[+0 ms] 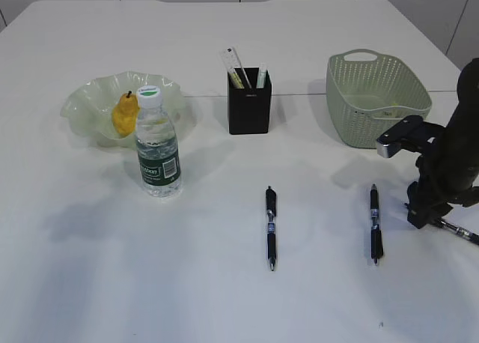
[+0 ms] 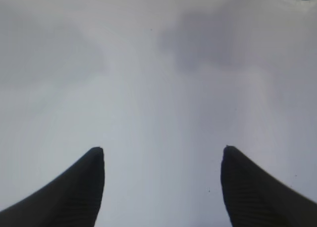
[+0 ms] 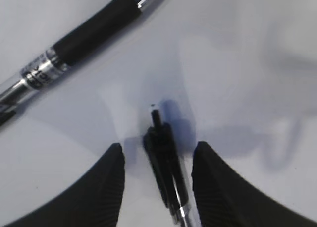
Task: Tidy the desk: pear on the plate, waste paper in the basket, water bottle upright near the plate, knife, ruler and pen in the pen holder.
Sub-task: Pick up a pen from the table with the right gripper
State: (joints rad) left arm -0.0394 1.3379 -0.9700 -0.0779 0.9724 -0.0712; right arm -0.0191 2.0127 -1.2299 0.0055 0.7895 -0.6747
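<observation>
The right gripper [image 3: 157, 160], right of the basket [image 1: 378, 96], straddles a third pen [image 3: 166, 175] half-open, not clamped, lining up the grab.

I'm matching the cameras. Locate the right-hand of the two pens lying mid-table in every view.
Exterior view: the right-hand pen lies right of centre, just left of the right gripper.
Left wrist view: not in it.
Right wrist view: it slants across the upper left.
Shared landmark: the third pen, lying between the right gripper's fingers.

pear [image 1: 123, 115] in plate [image 1: 82, 103], water bottle [image 1: 158, 154] upright, two pens [image 1: 270, 228] lying loose
</observation>
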